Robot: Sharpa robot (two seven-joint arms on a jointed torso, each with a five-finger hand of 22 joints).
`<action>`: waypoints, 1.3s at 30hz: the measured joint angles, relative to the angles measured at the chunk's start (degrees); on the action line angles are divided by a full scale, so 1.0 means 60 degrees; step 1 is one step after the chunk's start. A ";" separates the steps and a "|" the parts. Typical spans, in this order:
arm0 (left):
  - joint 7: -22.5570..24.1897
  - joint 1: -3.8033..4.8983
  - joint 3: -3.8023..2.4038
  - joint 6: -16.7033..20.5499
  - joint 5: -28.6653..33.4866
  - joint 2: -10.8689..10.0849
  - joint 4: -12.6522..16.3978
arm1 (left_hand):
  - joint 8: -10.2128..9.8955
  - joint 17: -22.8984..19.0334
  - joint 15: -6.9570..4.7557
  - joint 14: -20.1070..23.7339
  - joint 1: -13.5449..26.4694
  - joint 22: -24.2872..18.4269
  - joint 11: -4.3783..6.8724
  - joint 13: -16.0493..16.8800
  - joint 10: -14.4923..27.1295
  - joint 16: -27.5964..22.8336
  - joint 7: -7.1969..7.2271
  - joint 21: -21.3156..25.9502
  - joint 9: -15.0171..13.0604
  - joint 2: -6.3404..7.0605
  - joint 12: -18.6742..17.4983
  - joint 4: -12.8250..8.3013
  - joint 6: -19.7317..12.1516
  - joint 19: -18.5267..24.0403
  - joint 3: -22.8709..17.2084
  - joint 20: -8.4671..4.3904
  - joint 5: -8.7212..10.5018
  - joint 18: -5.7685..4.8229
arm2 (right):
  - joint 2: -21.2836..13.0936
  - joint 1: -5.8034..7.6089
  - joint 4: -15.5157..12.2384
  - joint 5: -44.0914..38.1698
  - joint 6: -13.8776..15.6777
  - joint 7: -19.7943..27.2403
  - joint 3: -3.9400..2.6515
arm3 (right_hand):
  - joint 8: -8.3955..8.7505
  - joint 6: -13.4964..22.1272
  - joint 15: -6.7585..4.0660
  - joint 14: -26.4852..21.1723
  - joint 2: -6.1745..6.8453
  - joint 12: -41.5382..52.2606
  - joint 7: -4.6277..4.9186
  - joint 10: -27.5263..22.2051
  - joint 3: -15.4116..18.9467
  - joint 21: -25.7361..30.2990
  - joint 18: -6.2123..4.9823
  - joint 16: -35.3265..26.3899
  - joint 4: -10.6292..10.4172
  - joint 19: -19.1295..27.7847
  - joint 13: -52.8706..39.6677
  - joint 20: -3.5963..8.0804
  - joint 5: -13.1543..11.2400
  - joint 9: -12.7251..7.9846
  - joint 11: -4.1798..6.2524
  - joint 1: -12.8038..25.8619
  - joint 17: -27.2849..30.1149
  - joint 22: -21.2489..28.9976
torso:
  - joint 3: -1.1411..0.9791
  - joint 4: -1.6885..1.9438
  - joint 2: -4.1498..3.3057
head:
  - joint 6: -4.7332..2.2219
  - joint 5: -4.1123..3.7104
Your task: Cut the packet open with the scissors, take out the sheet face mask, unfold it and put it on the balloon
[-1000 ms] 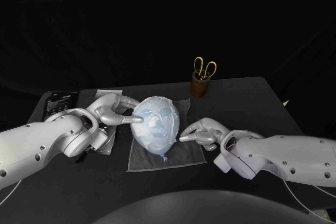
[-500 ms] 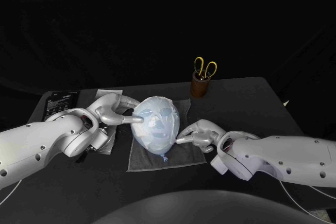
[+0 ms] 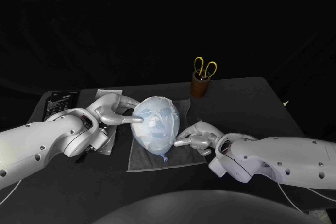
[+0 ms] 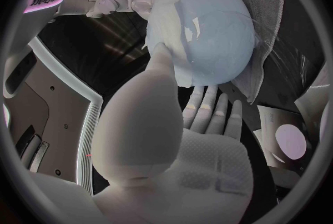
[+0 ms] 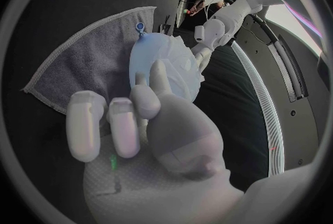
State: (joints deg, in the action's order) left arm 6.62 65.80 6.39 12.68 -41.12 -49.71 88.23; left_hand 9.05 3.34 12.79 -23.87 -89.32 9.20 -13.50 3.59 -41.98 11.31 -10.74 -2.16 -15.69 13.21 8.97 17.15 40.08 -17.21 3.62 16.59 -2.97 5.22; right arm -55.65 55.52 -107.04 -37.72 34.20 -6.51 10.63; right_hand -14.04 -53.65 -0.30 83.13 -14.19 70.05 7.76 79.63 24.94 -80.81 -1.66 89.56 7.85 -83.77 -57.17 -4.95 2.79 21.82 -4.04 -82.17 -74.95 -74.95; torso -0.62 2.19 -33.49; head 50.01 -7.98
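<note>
**Both hands touch the masked balloon**

You have the balloon (image 3: 155,128) lying on a grey cloth (image 3: 183,156) in the middle of the black table (image 3: 245,102), knot towards the robot. The sheet face mask (image 3: 158,116) is spread over its upper face.

Your left hand (image 3: 109,110) holds the balloon steady between thumb and fingers. The outstretched thumb presses the mask's edge on that side of the balloon, and in the left wrist view the other fingers (image 4: 208,110) lie spread beside and below it.

Your right hand (image 3: 199,135) grips nothing. One fingertip touches the balloon's opposite, lower side and the rest are loosely curled and apart.

The scissors (image 3: 205,67) stand handles up in a brown holder (image 3: 201,87) at the back, well apart from both hands.
</note>
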 measured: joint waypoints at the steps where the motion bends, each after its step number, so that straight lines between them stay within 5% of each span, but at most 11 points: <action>1: 0.0000 0.0000 0.0000 0.0000 0.0000 0.0000 0.0001 | 0.0000 0.0000 0.0000 0.0000 0.0000 0.0000 0.0000 0.0000 0.0000 0.0000 0.0000 0.0000 0.0001 0.0000 0.0000 0.0000 0.0000 0.0000 0.0000 0.0000 0.0000 0.0000 | 0.0007 -0.0002 -0.0001 0.0028 0.0007 0.0005 0.0000 | 0.0000 0.0000 0.0000 0.0000 0.0000 0.0000 0.0000 0.0000 0.0000 0.0000 0.0000 0.0005 0.0030 0.0000 0.0000 0.0000 0.0000 -0.0007 0.0000 0.0000 0.0000 0.0000 | 0.0000 0.0000 0.0000 | 0.0000 0.0000; 17: -0.0004 0.0002 -0.0002 0.0000 0.0000 -0.0021 0.0008 | 0.0000 0.0000 0.0000 0.0000 0.0000 0.0001 0.0000 -0.0003 0.0000 0.0000 0.0000 0.0000 -0.0006 0.0000 -0.0008 0.0000 0.0000 0.0000 0.0000 0.0000 0.0000 0.0000 | 0.0064 -0.0037 -0.0190 0.0638 0.0372 0.0324 0.0005 | 0.0109 -0.0195 0.0002 0.0002 -0.0329 0.0028 -0.0024 0.0000 0.0010 -0.0039 0.0000 0.0017 0.0747 0.0015 -0.0007 -0.0015 0.0000 -0.0154 0.0000 -0.0329 0.0007 0.0008 | -0.0001 0.0001 0.0000 | 0.0000 0.0004; 39: -0.0018 0.0003 -0.0002 0.0001 0.0004 -0.0018 -0.0001 | 0.0000 0.0009 0.0000 0.0000 0.0000 -0.0019 0.0001 0.0006 0.0000 0.0000 0.0000 0.0000 -0.0003 0.0000 -0.0025 0.0000 0.0000 0.0000 0.0000 0.0000 0.0000 0.0119 | 0.0105 -0.0047 -0.0263 0.1229 0.0822 0.0677 0.0009 | 0.0145 -0.0577 0.0015 0.0015 -0.0439 0.0102 -0.0133 0.0000 -0.0133 -0.0123 0.0001 0.0039 0.0840 0.0018 -0.0024 -0.0014 0.0000 -0.0235 -0.0001 0.0015 0.0000 0.0000 | -0.0001 -0.0002 0.0000 | 0.0000 -0.0029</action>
State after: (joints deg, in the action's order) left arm 6.51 65.82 6.37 12.68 -41.10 -49.82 88.22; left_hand 9.05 3.39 12.79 -23.87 -89.32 9.09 -13.49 3.63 -41.98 11.31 -10.74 -2.16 -15.71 13.21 8.82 17.15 40.08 -17.21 3.62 16.59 -2.97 5.94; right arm -55.03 55.24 -108.62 -30.34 39.14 -2.45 10.68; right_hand -13.17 -57.11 -0.20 83.22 -16.82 70.66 6.96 79.63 24.15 -81.55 -1.65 89.80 12.89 -83.66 -57.31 -5.04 2.79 20.40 -4.04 -82.08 -74.95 -74.95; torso -0.63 2.18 -33.49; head 50.01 -8.16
